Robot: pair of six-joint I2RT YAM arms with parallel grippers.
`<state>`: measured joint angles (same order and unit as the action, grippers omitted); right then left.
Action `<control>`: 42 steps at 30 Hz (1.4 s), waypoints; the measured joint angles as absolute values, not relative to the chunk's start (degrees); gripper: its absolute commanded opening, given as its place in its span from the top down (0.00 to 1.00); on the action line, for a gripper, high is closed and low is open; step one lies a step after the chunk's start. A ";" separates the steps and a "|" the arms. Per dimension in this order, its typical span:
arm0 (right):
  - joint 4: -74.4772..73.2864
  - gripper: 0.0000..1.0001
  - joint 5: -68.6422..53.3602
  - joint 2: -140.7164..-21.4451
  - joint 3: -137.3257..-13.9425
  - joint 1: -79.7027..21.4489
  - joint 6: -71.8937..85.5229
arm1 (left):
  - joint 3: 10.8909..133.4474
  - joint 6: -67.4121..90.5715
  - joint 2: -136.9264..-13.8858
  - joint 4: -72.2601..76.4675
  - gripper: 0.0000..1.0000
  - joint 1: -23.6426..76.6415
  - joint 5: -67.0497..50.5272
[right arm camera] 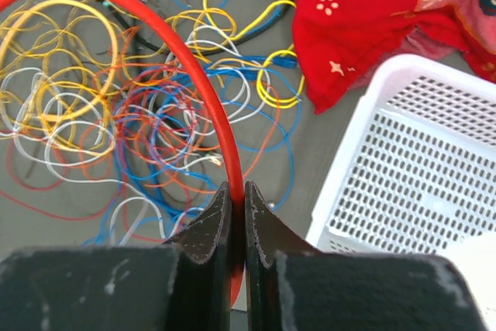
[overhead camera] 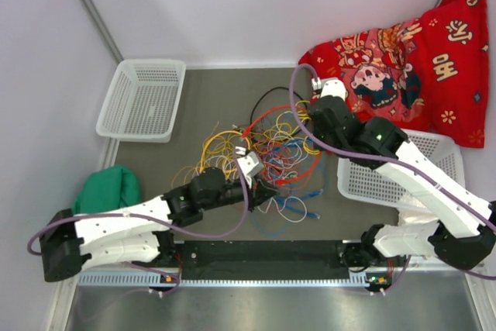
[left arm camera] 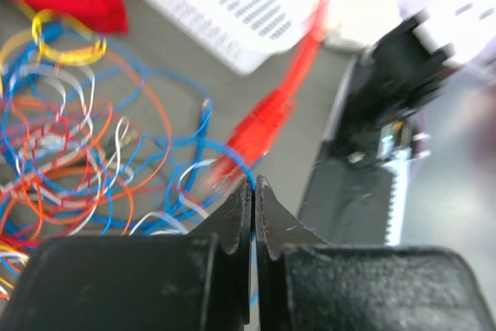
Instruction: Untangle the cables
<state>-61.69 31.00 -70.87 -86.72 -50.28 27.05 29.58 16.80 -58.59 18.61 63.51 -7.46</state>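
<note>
The cables [overhead camera: 263, 149] lie as a loose tangle of yellow, orange, blue, white and black wires on the grey mat. My right gripper [right arm camera: 236, 186] is shut on a thick red cable [right arm camera: 178, 44], which arcs up and left over the pile. From above, this gripper [overhead camera: 308, 123] sits at the pile's right edge. My left gripper [left arm camera: 254, 180] is shut at the pile's near side [overhead camera: 271, 189], with a thin blue cable [left arm camera: 194, 180] running into the slit between its jaws. A blurred red plug [left arm camera: 260, 125] hangs just beyond its tips.
A white basket [overhead camera: 132, 133] stands at the back left and another [overhead camera: 356, 184] at the right under my right arm. A red printed cloth [overhead camera: 418, 60] fills the back right corner. A green cloth [overhead camera: 108, 187] lies at the left. A black rail [overhead camera: 263, 253] runs along the front.
</note>
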 measured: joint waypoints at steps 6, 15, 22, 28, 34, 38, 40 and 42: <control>-60.47 1.00 32.82 -70.43 -79.75 -50.26 27.03 | 38.35 17.63 -48.16 10.04 1.00 63.51 -10.00; -61.08 1.00 37.89 -71.33 -78.30 -50.06 26.94 | 44.73 17.45 -40.88 1.45 1.00 63.55 -2.76; -64.34 1.00 46.92 -70.85 -85.43 -44.38 25.10 | 42.06 23.59 -47.13 -8.21 1.00 63.55 17.19; -63.90 1.00 49.98 -65.49 -83.55 -33.63 24.64 | 36.05 28.60 -46.13 -10.33 1.00 63.55 24.53; -64.75 1.00 51.00 -59.40 -75.55 -24.36 30.55 | 34.24 31.59 -43.72 -9.82 1.00 63.55 26.70; -67.64 1.00 50.92 -57.25 -68.42 -20.10 40.03 | 33.95 33.01 -44.49 -9.32 1.00 63.55 26.68; -68.40 1.00 50.70 -56.58 -66.19 -18.39 42.78 | 33.95 33.58 -45.54 -9.13 1.00 63.55 26.57; -68.58 1.00 49.60 -55.64 -63.44 -15.70 45.41 | 33.95 34.22 -46.50 -9.08 1.00 63.55 26.39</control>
<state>-68.58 49.60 -55.64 -63.44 -15.70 45.41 33.95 34.22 -46.50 -9.08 63.55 26.39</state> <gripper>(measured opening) 0.032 0.015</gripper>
